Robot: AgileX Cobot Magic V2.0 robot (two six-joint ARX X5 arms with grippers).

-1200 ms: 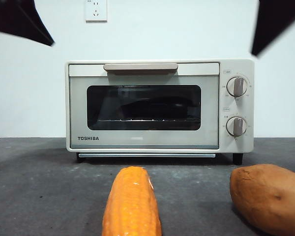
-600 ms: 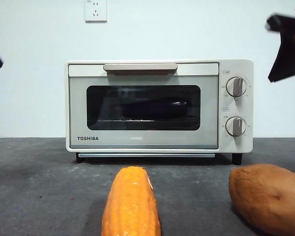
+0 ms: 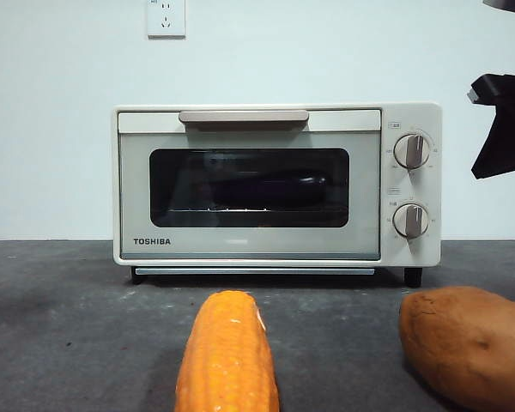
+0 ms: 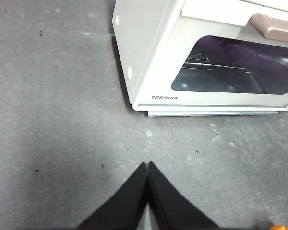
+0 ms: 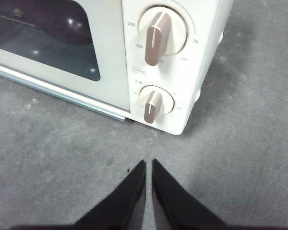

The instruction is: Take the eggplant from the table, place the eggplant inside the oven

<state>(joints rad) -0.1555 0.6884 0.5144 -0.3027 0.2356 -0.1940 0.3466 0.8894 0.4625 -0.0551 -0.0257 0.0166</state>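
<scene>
The cream oven (image 3: pixel 249 245) stands at the back of the dark grey table (image 3: pixel 69 326) with its glass door closed. Through the glass a long dark shape, the eggplant (image 3: pixel 266 184), lies on the wire rack; in the left wrist view it shows as a purple shade (image 4: pixel 259 60). My left gripper (image 4: pixel 147 164) is shut and empty above the table, off the oven's TOSHIBA corner. My right gripper (image 5: pixel 149 162) is shut and empty in front of the two knobs (image 5: pixel 153 38). A black arm part (image 3: pixel 502 129) shows at the right edge of the front view.
An orange-yellow corn cob (image 3: pixel 227 356) lies near the front in the middle, and a brown sweet potato (image 3: pixel 468 343) lies at the front right. The beige bar handle (image 3: pixel 244 116) runs along the top of the oven door.
Both arms have drawn outward: the black shape at the top left has nearly left the front view, and the one at the top right has shifted to the right edge. The oven stays closed.
</scene>
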